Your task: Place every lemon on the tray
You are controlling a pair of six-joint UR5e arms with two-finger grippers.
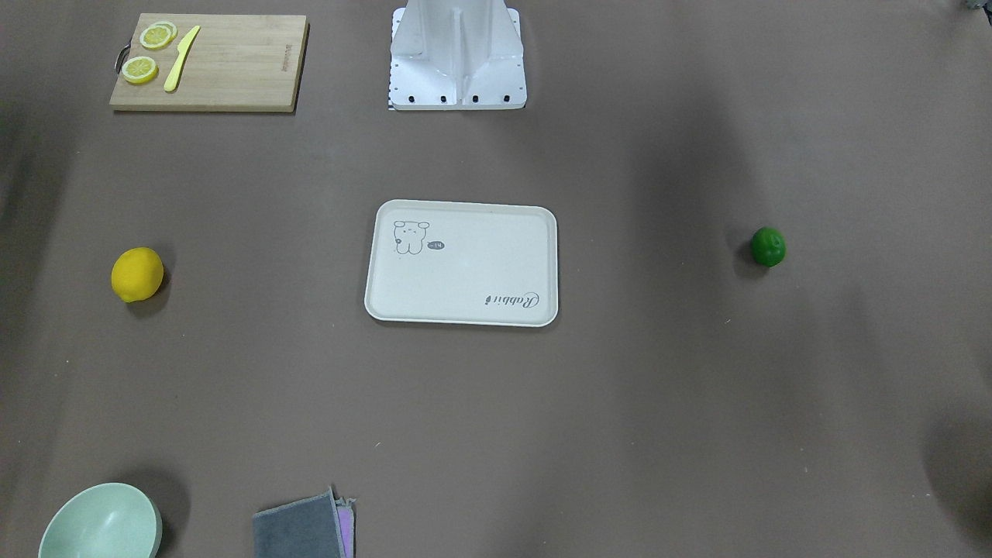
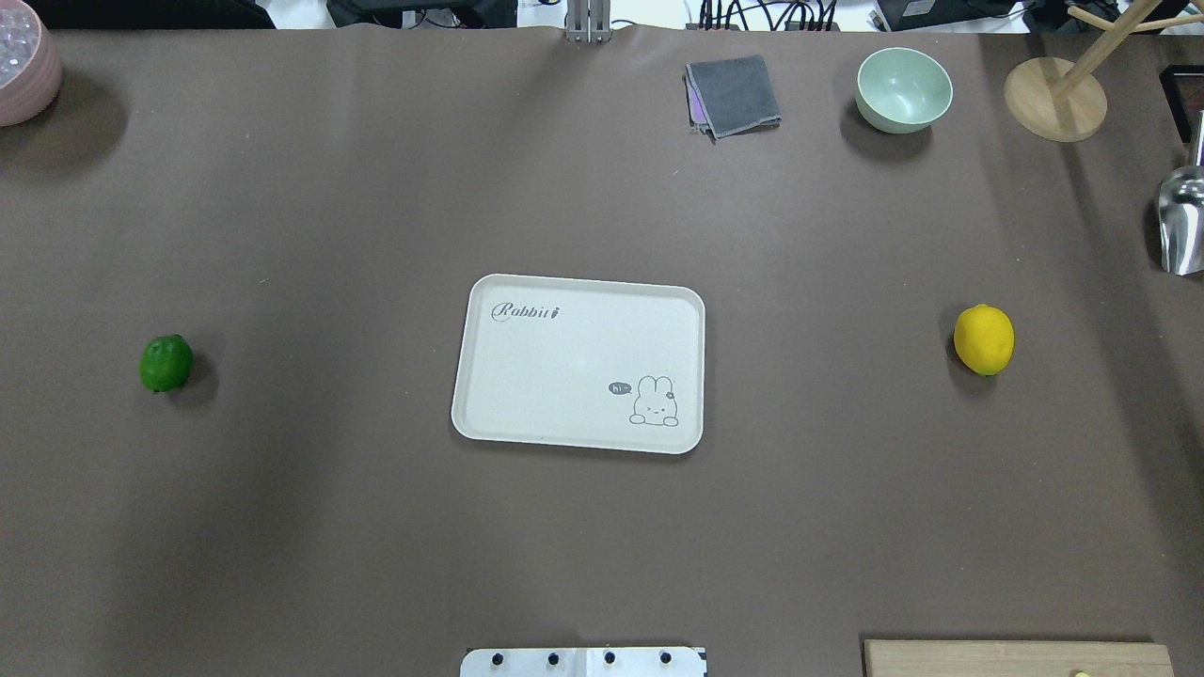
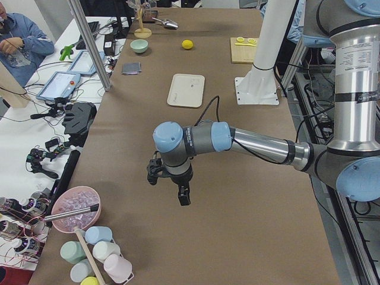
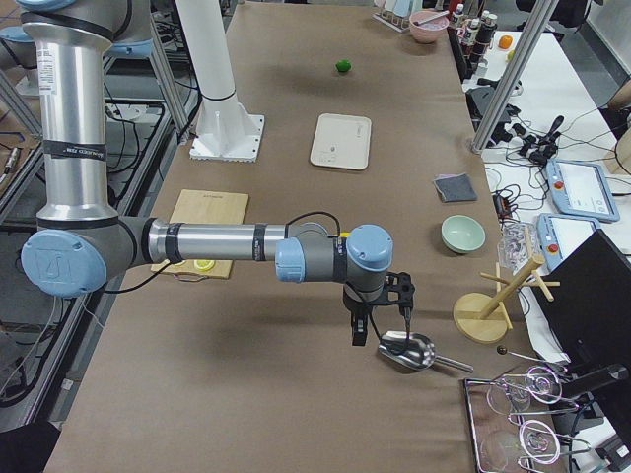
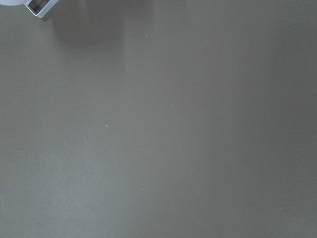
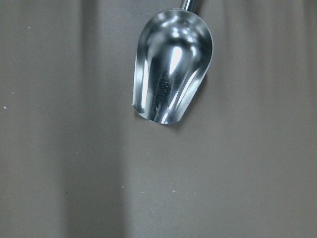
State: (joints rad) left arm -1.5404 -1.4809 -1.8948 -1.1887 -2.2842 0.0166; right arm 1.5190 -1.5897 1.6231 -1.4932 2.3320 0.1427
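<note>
The cream-white tray (image 2: 583, 284) lies mid-table with nothing on it; it also shows in the front view (image 1: 465, 206). The yellow lemon (image 2: 984, 339) lies on the table to its right, also seen in the front view (image 1: 137, 274). The dark green lemon (image 2: 166, 363) lies far to its left, also seen in the front view (image 1: 768, 247). My left gripper (image 3: 167, 189) hangs over the table's left end, beyond the green lemon. My right gripper (image 4: 379, 320) hangs over the right end, above a metal scoop. Both show only in the side views, and both are open.
A wooden cutting board (image 1: 232, 70) with lemon slices and a yellow knife lies near the robot's base (image 1: 457, 70). A green bowl (image 2: 903, 89), grey cloth (image 2: 734, 94), wooden stand (image 2: 1053, 99), metal scoop (image 6: 171, 69) and pink bowl (image 2: 23, 61) line the table's edges.
</note>
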